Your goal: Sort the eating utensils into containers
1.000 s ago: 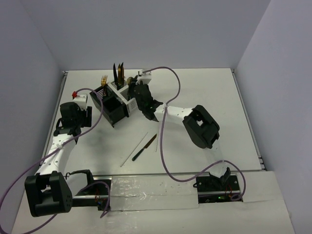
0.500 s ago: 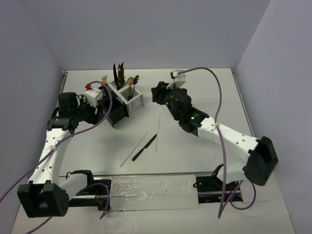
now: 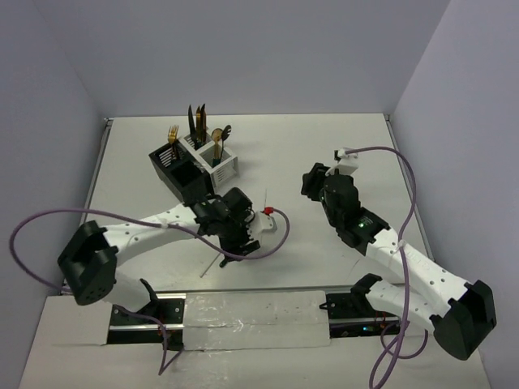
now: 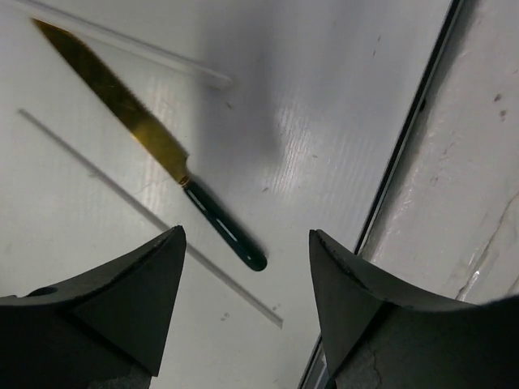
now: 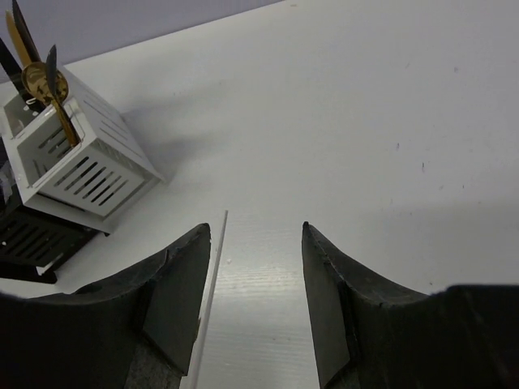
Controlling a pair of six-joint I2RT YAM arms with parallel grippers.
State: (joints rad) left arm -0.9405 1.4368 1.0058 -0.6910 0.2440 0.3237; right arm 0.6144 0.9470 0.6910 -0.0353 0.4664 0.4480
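The black caddy (image 3: 182, 176) and the white caddy (image 3: 217, 160) stand joined at the back left and hold upright utensils: a gold fork (image 3: 173, 134), black knives (image 3: 197, 121) and a gold spoon (image 3: 216, 138). My left gripper (image 3: 242, 233) is open and hovers low over a gold-bladed knife (image 4: 130, 109) with a dark green handle; the handle end lies between the fingertips (image 4: 174, 243). Two pale chopsticks (image 4: 146, 215) lie beside the knife. My right gripper (image 3: 311, 182) is open and empty. One of the two chopsticks lies by its left finger.
The table's front edge (image 4: 405, 154) with a dark rail and a taped board runs just beside my left gripper. Purple cables loop from both arms. In the right wrist view, the white caddy (image 5: 89, 174) shows at the far left with the spoon (image 5: 40, 81) in it.
My left arm swung from beside the black caddy to the table middle, over the knife. My right arm drew back to the right, away from the caddies.
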